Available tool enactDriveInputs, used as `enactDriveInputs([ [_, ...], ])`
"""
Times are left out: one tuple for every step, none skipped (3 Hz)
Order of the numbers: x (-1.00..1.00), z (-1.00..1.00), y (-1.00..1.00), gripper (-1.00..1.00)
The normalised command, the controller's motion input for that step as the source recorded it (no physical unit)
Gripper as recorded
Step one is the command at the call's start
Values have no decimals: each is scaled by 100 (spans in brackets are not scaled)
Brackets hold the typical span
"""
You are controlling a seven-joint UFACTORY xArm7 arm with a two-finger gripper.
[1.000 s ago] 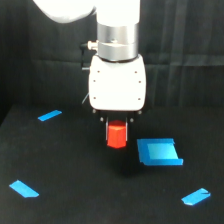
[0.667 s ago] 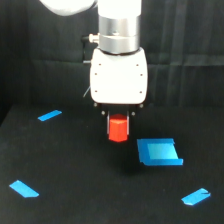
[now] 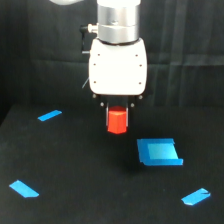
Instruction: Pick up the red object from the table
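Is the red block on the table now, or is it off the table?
Off. The red block hangs under the white claw, clear of the black table, beside the blue tray.

Looking from slightly above, facing the wide matte black table (image 3: 75,165) and the black curtain backdrop (image 3: 40,50) behind it. Sitting fairly near, cropping the white arm housing (image 3: 118,65) at the top edge. No second view sharing the scene.

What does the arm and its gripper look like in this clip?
The arm ends in a shiny silver-grey cylinder with a small dark fitting on the exterior view's left. Below it sits a boxy white gripper body with rounded corners and small dots along both sides. Short dark fingers stick out beneath it. A thin cable shows on the left.
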Motion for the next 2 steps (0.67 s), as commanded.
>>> enactDriveInputs([
  [3, 11, 6, -100],
  [3, -2, 3, -100],
])
